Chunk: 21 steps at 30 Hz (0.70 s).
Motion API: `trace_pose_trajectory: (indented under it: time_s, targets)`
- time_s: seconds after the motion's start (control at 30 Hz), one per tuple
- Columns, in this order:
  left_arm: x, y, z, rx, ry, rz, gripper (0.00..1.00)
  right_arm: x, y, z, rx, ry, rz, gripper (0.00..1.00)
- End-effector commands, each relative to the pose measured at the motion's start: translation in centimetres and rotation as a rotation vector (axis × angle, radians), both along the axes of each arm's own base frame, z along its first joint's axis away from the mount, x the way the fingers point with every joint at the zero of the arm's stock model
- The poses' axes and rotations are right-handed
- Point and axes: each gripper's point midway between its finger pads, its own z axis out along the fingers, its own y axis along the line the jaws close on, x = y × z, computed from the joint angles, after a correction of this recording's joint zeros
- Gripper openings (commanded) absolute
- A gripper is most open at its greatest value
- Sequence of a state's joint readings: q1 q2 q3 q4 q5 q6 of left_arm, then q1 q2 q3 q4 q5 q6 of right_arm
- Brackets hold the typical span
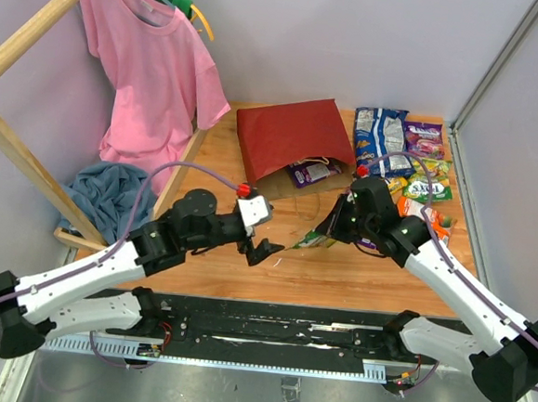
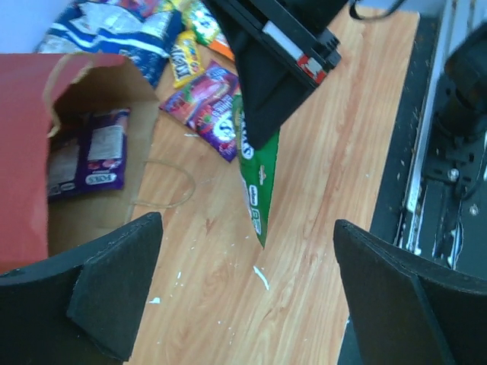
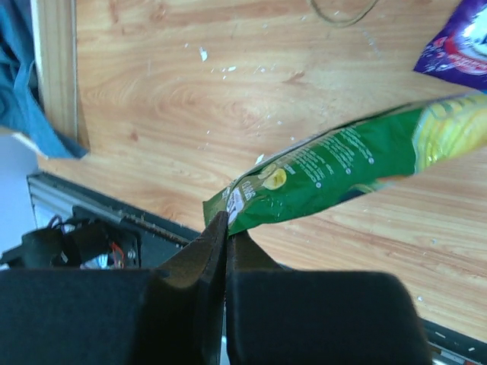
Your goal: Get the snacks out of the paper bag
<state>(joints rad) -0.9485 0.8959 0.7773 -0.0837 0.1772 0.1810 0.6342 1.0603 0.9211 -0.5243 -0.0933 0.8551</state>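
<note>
The right arm reaches in from the lower right, its right tool (image 3: pixel 227 228) pinched shut on the edge of a green packet (image 3: pixel 342 163) that hangs over the worktop (image 1: pixel 356 273) at centre frame. The left tool (image 1: pixel 261 249), wide and empty, is just left of the packet. The paper bag (image 1: pixel 288 137) lies at upper centre with a purple packet (image 1: pixel 313 172) in its mouth.

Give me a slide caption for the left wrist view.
Right pincer holds a green packet by one end near the open paper bag, a purple packet lying inside; left pincer open.

Bright even light, soft shadows, near wrist-view foregrounds blurred
</note>
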Motion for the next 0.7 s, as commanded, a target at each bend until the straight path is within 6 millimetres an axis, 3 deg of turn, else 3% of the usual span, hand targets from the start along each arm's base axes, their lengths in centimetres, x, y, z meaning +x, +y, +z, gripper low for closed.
trace_pose_trajectory:
  time_s: [0.0, 0.37, 0.53, 0.67]
  targets:
    - [-0.8, -3.4, -0.3, 0.071, -0.059, -0.159, 0.96, -0.9, 0.4, 2.5, 0.058, -0.03, 0.117, 0.01]
    - [0.3, -8.9, -4.9, 0.199, -0.076, -0.128, 0.89, -0.7, -0.1, 3.2, 0.184, -0.04, 0.144, 0.01]
    - [2.4, -9.2, -5.8, 0.22, -0.097, -0.012, 0.86, -0.9, 0.4, 3.1, 0.243, -0.021, 0.171, 0.01]
    - [4.1, -9.4, -5.8, 0.222, -0.113, 0.084, 0.75, -1.1, 0.6, 2.9, 0.256, -0.016, 0.182, 0.01]
